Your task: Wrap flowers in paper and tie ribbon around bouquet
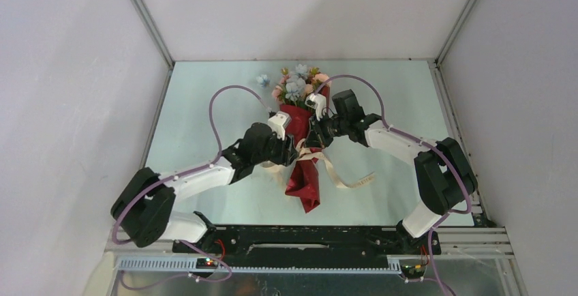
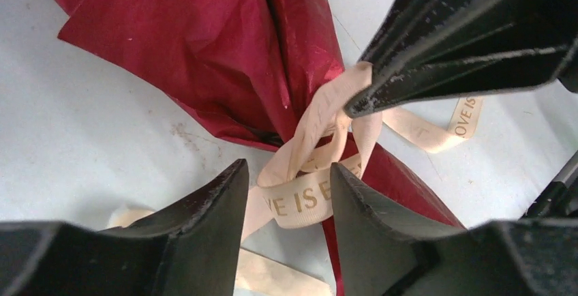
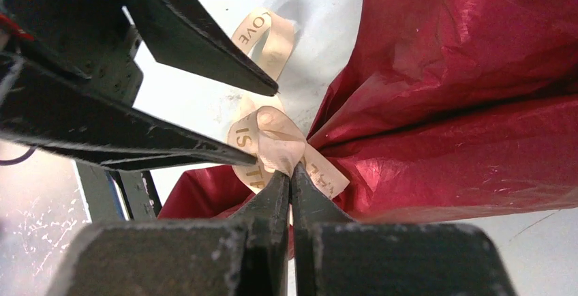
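The flowers (image 1: pixel 296 86) stick out of the far end of the red paper (image 1: pixel 305 179), which is rolled round them into a cone lying on the table. The cream ribbon (image 1: pixel 344 181) is looped round the cone's pinched waist, and one tail trails off to the right. My right gripper (image 3: pixel 291 173) is shut on a ribbon (image 3: pixel 272 139) loop at the knot, beside the paper (image 3: pixel 463 105). My left gripper (image 2: pixel 287 173) is open, its fingers on either side of a lettered ribbon (image 2: pixel 307 200) loop over the paper (image 2: pixel 204 37). Both grippers (image 1: pixel 298 147) (image 1: pixel 315 138) meet at the waist.
The pale table (image 1: pixel 204 125) is closed in by white walls on three sides. A black mounting rail (image 1: pixel 307 236) runs along the near edge. Purple cables (image 1: pixel 215 108) arc above both arms. A loose ribbon tail (image 2: pixel 470 115) lies to the right of the knot.
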You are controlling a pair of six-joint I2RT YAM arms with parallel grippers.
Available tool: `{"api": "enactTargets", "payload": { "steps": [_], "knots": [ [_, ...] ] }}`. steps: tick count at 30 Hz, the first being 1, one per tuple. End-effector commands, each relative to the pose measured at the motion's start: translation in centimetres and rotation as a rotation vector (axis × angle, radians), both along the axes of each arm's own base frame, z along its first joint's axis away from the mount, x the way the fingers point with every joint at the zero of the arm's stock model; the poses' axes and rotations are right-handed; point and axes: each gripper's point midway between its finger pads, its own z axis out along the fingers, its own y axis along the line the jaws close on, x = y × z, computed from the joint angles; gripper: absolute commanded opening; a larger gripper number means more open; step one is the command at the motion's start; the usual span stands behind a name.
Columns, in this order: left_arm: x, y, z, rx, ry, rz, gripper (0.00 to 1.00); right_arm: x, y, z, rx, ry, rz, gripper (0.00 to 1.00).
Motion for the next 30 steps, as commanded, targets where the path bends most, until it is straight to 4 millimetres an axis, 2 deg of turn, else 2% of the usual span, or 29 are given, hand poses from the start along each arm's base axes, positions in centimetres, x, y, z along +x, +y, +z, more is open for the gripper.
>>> {"api": "enactTargets", "payload": {
  "steps": [1,9,12,16,24,26,29,30],
  "knots": [
    [1.9,-2.1,2.9,-0.092,-0.045,-0.052,0.52,-0.1,0.0,1.6,0.028,-0.042,0.022,0.00],
    [2.0,-3.1,2.2,-0.100,-0.020,-0.106,0.35,-0.2,0.0,1.6,0.034,-0.037,0.028,0.00],
    [1.7,-3.3,1.8,-0.099,-0.005,-0.126,0.24,-0.2,0.0,1.9,0.037,-0.042,0.025,0.00],
    [1.1,-3.0,1.3,-0.094,0.012,-0.132,0.20,-0.1,0.0,2.3,0.042,-0.052,0.022,0.00],
    [1.4,-2.3,0.3,-0.058,0.025,-0.093,0.19,-0.4,-0.1,3.1,0.056,-0.066,0.029,0.00],
    [1.4,-2.3,0.1,-0.053,0.030,-0.090,0.14,-0.4,-0.1,3.2,0.057,-0.069,0.031,0.00],
    [1.3,-2.7,0.7,-0.084,0.021,-0.101,0.02,-0.5,-0.1,3.1,0.056,-0.064,0.033,0.00],
    [1.2,-2.8,0.9,-0.091,0.021,-0.106,0.01,-0.5,-0.1,3.0,0.053,-0.058,0.033,0.00]
  ]
}}
